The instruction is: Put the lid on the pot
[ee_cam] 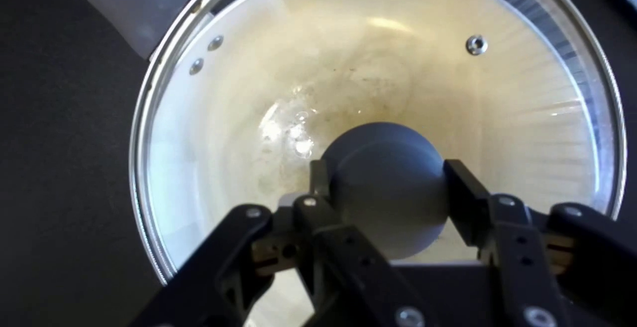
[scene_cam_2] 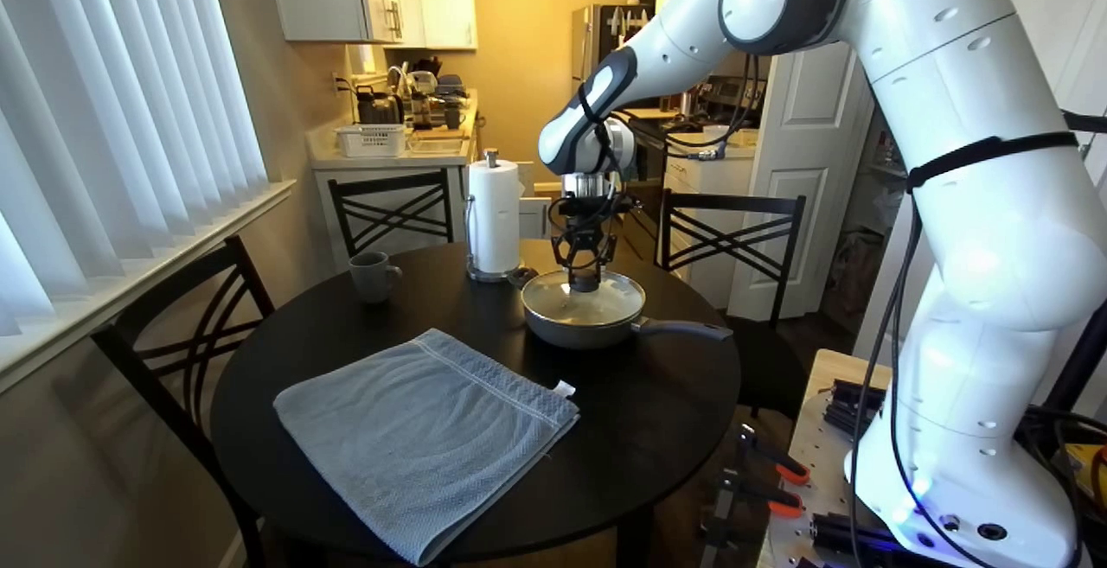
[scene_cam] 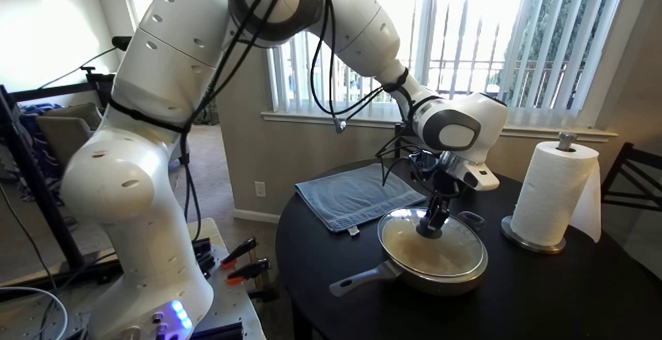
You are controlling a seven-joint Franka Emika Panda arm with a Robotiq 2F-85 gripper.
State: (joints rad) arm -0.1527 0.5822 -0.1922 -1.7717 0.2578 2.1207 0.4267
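The see-through lid [scene_cam: 439, 252] with its metal rim lies over the pot [scene_cam: 439, 284] in both exterior views [scene_cam_2: 562, 296] [scene_cam_2: 581, 335]. It looks roughly centred and nearly level; I cannot tell whether its rim touches all round. In the wrist view the lid [ee_cam: 448, 93] covers the cream inside of the pan, and the pan's handle [ee_cam: 134, 8] points to the upper left. My gripper [ee_cam: 382, 177] has a finger on each side of the dark knob [ee_cam: 383, 143], both touching it. In both exterior views the gripper [scene_cam: 433, 221] [scene_cam_2: 585, 270] points down onto the knob.
A grey-blue cloth [scene_cam: 357, 195] [scene_cam_2: 432, 438] lies on the round black table [scene_cam_2: 640, 430]. A paper towel roll [scene_cam: 556, 195] [scene_cam_2: 495, 218] stands beside the pan. A grey mug [scene_cam_2: 372, 277] stands further off. A small dark rounded thing [scene_cam: 471, 220] is beside the pan.
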